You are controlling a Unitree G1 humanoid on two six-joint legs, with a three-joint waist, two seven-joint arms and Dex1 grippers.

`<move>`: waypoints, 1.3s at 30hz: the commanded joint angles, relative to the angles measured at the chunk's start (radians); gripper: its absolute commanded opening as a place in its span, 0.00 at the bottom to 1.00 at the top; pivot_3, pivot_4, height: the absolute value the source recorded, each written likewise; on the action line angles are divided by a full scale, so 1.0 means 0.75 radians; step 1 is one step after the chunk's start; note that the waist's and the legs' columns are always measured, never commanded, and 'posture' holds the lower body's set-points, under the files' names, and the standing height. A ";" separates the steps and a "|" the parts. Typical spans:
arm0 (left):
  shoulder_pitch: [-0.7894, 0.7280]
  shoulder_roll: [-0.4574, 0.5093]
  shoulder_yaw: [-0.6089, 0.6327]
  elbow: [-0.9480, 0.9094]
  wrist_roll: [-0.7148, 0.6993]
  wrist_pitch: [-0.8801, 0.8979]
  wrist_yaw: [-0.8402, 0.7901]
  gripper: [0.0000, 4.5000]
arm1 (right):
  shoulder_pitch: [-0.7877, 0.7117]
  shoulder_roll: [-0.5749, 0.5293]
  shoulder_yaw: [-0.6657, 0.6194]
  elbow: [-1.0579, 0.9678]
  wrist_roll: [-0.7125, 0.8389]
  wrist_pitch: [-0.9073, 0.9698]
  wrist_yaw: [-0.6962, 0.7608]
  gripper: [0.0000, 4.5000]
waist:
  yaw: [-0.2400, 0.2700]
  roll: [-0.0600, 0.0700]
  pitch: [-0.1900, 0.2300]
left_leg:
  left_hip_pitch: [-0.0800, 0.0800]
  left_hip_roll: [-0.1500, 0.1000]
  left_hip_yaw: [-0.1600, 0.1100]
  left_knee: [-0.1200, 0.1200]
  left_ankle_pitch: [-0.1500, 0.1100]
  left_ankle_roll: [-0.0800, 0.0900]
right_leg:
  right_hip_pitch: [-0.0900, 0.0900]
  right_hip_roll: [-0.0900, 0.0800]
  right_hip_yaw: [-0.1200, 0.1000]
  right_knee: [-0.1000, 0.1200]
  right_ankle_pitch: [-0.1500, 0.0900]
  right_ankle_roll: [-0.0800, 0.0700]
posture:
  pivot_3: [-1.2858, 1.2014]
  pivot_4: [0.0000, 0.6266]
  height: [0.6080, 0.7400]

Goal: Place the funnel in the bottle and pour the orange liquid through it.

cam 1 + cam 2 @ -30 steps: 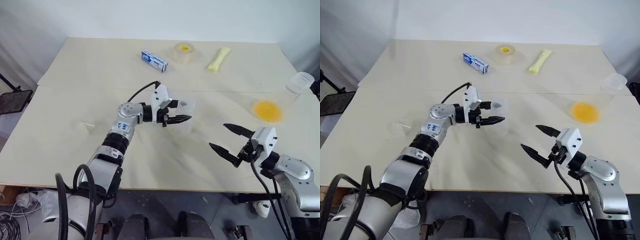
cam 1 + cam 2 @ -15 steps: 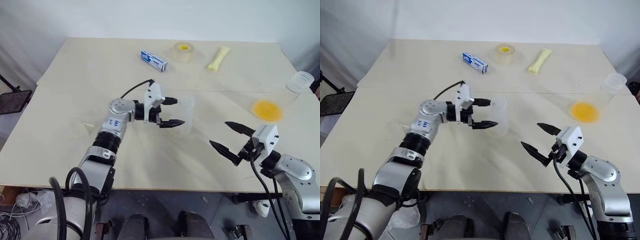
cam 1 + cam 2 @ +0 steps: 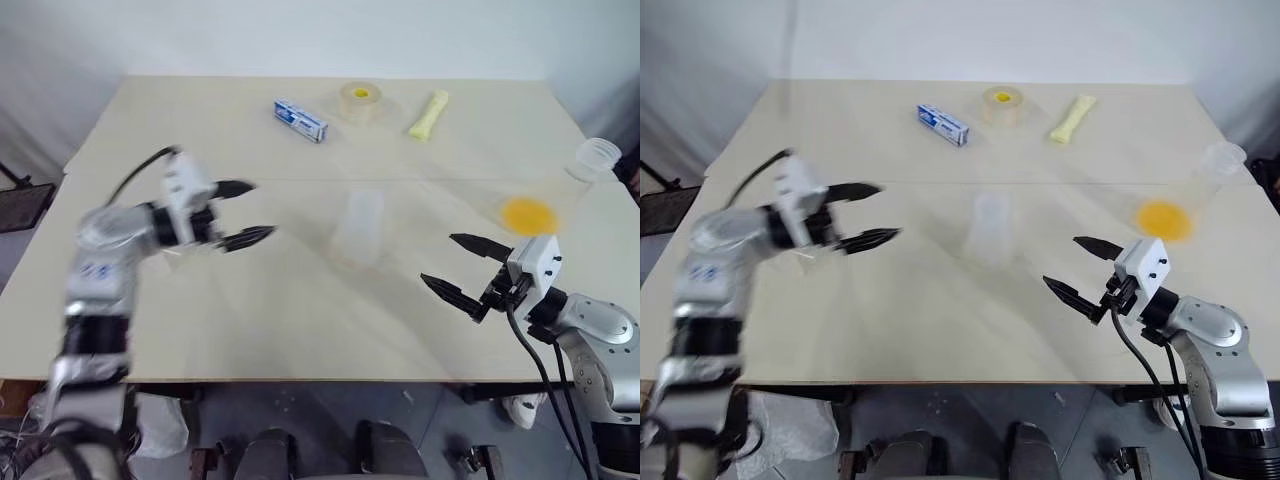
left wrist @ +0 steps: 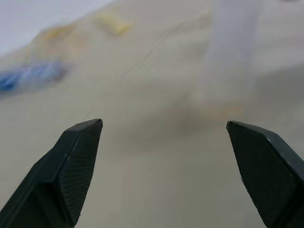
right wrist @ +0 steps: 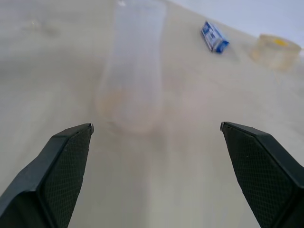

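Bottle point(image 3: 360, 228) stands upright mid-table, with the spread, empty left gripper point(image 3: 243, 212) and right gripper point(image 3: 464, 269) on either side.

the left gripper point(image 3: 240, 212) and its whole arm are smeared. in the left wrist view the bottle point(image 4: 231, 52) is just a pale blur, cut off at the top edge. the funnel is too faint to pick out. the flask point(image 3: 596, 160) is barely readable beside the right edge.
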 commanded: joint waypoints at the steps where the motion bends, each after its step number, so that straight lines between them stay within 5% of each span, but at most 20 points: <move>1: 0.214 0.018 0.197 -0.158 -0.073 -0.013 0.069 0.99 | -0.014 -0.014 -0.019 -0.011 0.036 0.001 0.030 1.00 | 0.004 -0.001 0.000 | 0.000 0.000 0.000 0.001 0.000 0.000 | 0.000 -0.001 0.000 0.000 0.000 0.000 | 0.52 0.24 1.00; 9: 0.668 0.036 0.510 -0.191 -0.110 -0.065 0.120 0.99 | -0.048 -0.016 -0.003 0.042 0.047 -0.009 0.115 1.00 | 0.037 -0.002 0.000 | -0.003 0.003 -0.005 0.006 0.000 0.001 | 0.003 -0.003 0.002 -0.001 0.000 0.000 | 0.52 0.24 1.00; 15: 0.740 -0.028 0.466 -0.282 -0.082 -0.106 0.241 0.99 | -0.080 -0.008 0.000 0.109 0.032 -0.044 0.157 1.00 | 0.037 -0.002 0.000 | -0.002 0.002 -0.004 0.005 0.000 0.002 | 0.003 -0.003 0.002 -0.001 0.000 0.000 | 0.52 0.24 1.00; 24: 0.456 -0.114 0.189 -0.348 0.190 -0.036 0.715 0.99 | -0.097 0.009 0.021 0.177 0.014 -0.096 0.184 1.00 | 0.035 -0.003 -0.001 | -0.001 -0.003 -0.003 0.004 0.000 0.002 | 0.003 -0.002 0.001 0.001 0.000 0.000 | 0.52 0.24 1.00; 39: 0.183 0.047 -0.050 -0.235 0.337 0.284 0.779 0.99 | -0.061 0.021 0.022 0.153 0.000 -0.112 0.141 1.00 | 0.035 -0.003 -0.001 | -0.001 -0.003 0.007 0.004 0.000 0.001 | 0.002 -0.002 0.001 0.001 0.000 0.000 | 0.52 0.24 1.00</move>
